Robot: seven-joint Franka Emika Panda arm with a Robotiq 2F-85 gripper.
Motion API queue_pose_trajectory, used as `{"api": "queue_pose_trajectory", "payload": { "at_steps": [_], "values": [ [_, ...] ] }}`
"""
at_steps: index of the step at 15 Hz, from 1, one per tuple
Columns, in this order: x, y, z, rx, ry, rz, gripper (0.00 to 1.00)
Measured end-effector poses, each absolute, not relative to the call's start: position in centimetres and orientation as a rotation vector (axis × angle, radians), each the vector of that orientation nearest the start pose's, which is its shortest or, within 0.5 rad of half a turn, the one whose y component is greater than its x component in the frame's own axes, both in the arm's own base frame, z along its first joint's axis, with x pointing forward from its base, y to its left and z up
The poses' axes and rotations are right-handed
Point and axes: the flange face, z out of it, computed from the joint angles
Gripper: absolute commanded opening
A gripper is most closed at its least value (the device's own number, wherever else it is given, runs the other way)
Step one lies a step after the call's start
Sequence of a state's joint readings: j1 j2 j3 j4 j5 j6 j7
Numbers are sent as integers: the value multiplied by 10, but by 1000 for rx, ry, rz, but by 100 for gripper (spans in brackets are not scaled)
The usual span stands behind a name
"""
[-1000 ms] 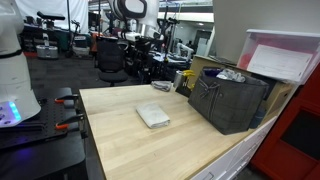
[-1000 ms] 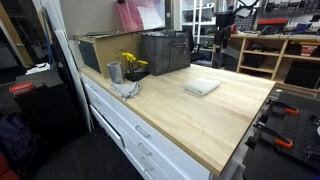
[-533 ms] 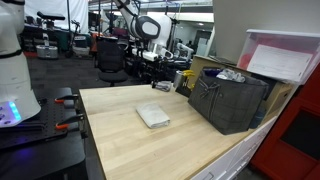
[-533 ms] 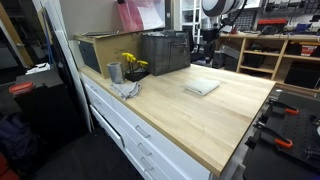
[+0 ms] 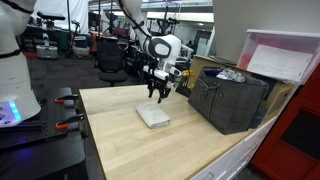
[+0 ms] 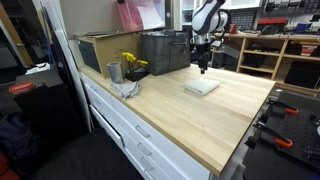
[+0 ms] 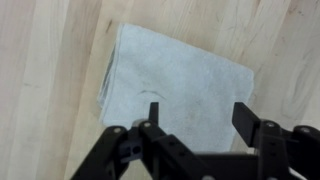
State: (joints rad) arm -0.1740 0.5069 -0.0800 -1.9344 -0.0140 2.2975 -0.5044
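A folded pale grey cloth (image 5: 153, 116) lies flat near the middle of the wooden tabletop (image 5: 120, 145), and also shows as the cloth (image 6: 201, 87) in both exterior views. My gripper (image 5: 157, 97) hangs just above the cloth's far edge, pointing down, apart from it. In the wrist view the cloth (image 7: 175, 85) fills the middle, and the gripper (image 7: 200, 112) stands open over it, its two dark fingers wide apart with only the cloth's surface showing between them. Nothing is held.
A dark fabric bag (image 5: 228, 100) stands at the back of the table close to the cloth, with a clear plastic box (image 5: 280, 55) with pink contents behind it. A metal cup (image 6: 114, 72), yellow-handled tools (image 6: 132, 63) and a crumpled rag (image 6: 126, 89) sit at the table's far end.
The arm has swung in from behind the table and come down over the folded cloth. The cloth has not moved.
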Motion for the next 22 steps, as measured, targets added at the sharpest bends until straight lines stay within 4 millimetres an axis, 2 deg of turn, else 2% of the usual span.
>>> {"api": "queue_pose_trajectory", "payload": {
  "at_steps": [3, 6, 9, 13, 17, 22],
  "values": [
    [602, -180, 191, -3101, -305, 227, 21],
    [616, -188, 172, -3102, -166, 222, 1],
    [626, -177, 162, -3088, -61, 210, 0],
    [628, -166, 157, -3090, 34, 222, 0],
    [621, -169, 143, -3088, 97, 264, 0],
    [609, -168, 116, -3100, 53, 336, 0]
  ]
}}
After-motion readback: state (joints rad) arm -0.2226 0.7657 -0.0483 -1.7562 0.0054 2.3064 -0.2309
